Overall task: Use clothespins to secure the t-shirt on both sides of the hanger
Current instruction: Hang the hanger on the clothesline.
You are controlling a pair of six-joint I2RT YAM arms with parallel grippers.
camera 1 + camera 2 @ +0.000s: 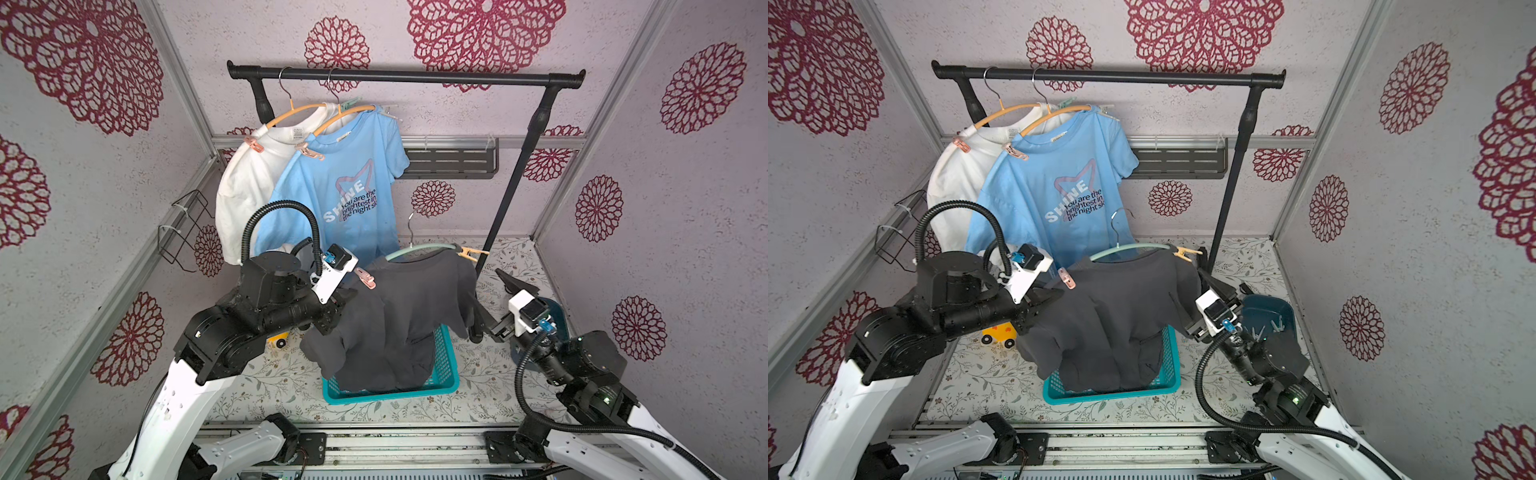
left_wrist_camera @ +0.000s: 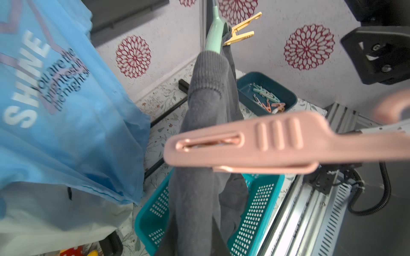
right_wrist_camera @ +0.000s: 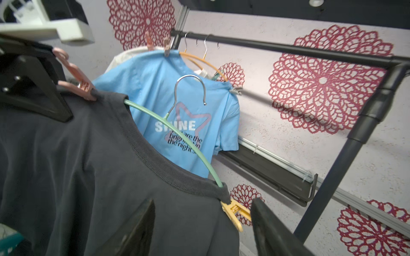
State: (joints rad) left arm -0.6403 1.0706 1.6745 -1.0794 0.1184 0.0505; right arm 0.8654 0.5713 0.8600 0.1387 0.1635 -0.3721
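Nearest you, 1 teal basket (image 1: 451, 365) on the floral table (image 1: 478, 395), with the hem of the grey shirt (image 1: 395, 311) sagging into it. 1 yellow toy car (image 1: 996, 334) sits on the table to the basket's left. Above the basket, the shirt hangs on 1 mint hanger (image 1: 419, 248), its hook free in the air below the rail. Your left gripper (image 1: 347, 296): fingers closed on the shirt's shoulder on your left side, just under 1 pink pin (image 1: 365, 279) clipped there beside the collar. Your right gripper (image 3: 203, 204): fingers spread wide, holding nothing, standing short of 1 yellow pin (image 3: 231, 209), open towards it. That pin bites the shirt's other shoulder at the hanger's end. Just beyond that gripper, 1 dark tray (image 1: 1266, 305) with spare pins (image 2: 266, 104), mint and pink. Farther back, 1 black rail (image 1: 415, 77) carries 2 orange hangers (image 1: 291, 111). 1 holds a white shirt (image 1: 245, 187), 1 a blue shirt (image 1: 332, 178), each pinned at its near shoulder. On the back wall, 1 black shelf (image 1: 453, 160).
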